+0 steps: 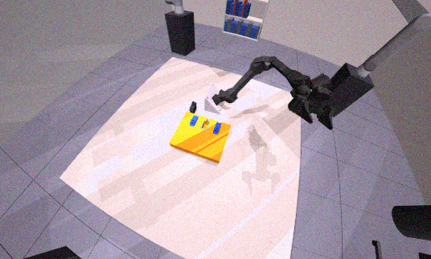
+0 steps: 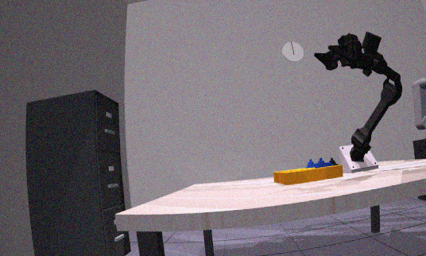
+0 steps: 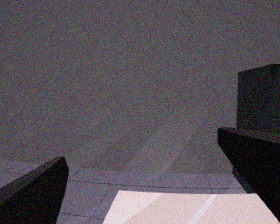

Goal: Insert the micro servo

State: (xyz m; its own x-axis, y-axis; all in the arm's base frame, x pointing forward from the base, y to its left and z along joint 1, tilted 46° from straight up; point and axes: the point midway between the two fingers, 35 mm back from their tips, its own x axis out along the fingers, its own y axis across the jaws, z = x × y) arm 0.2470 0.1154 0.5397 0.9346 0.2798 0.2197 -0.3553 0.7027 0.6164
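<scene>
The loose micro servo (image 1: 193,106) is a small dark block standing on the table just behind the orange deck (image 1: 199,145) (image 2: 304,175). Two blue servos (image 1: 193,121) (image 1: 217,128) (image 2: 319,163) sit in the deck's back edge, with the marked empty pocket (image 1: 205,124) between them. My gripper (image 1: 317,117) (image 2: 321,59) (image 3: 144,149) is open and empty. It hangs high in the air, far to the right of the deck and beyond the table's edge.
The arm's white base plate (image 1: 209,103) (image 2: 345,158) stands behind the deck. A black pedestal (image 1: 349,88) with a grey arm is close to my gripper. Around the table are another pedestal (image 1: 180,32), a shelf (image 1: 243,18), a filing cabinet (image 2: 73,175) and a chair (image 1: 420,221).
</scene>
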